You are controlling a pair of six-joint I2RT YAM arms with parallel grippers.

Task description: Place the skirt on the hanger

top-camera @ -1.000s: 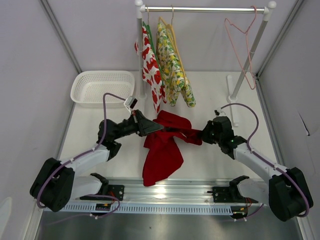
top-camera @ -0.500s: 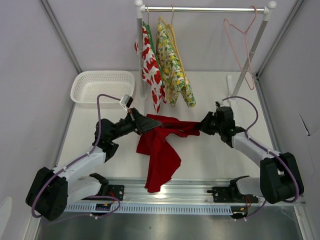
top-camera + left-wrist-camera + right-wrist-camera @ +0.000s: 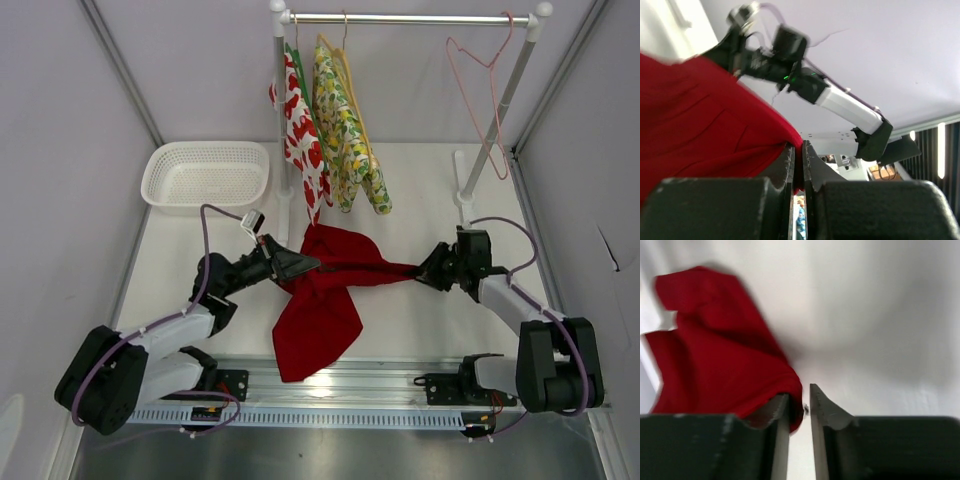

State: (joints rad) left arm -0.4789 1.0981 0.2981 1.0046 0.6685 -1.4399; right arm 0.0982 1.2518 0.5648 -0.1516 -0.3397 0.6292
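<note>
**Q:** Top view: where do I find the skirt?

**A:** The skirt [image 3: 320, 300] is the red cloth at the middle of the table [image 3: 420, 335], drawn into a band between my two grippers. Its wider part falls toward the near edge. The pink hanger [image 3: 470, 103] hangs bare at the right end of the rail [image 3: 410, 18], well apart from the skirt.

**Q:** Left wrist view: what is the left gripper doing?

**A:** My left gripper [image 3: 799, 147] is clenched on the skirt [image 3: 700, 125]. The fingers stand almost together, and a fold of red cloth runs down into the slit between them. In the top view this gripper [image 3: 300, 262] sits at the band's left end.

**Q:** Right wrist view: and the right gripper?

**A:** My right gripper [image 3: 800, 392] has its jaws parted by a narrow slit. A corner of the skirt [image 3: 715, 355] lies against the inner face of one finger, with pale table showing beside it, so the cloth is not pressed from both sides. The view is blurred. From above, the band tapers to a point at this gripper [image 3: 425, 272].

**Q:** Anything else on the rail?

**A:** A fruit-print garment [image 3: 300, 130] and a yellow-green garment [image 3: 350, 140] hang at its left end.
</note>
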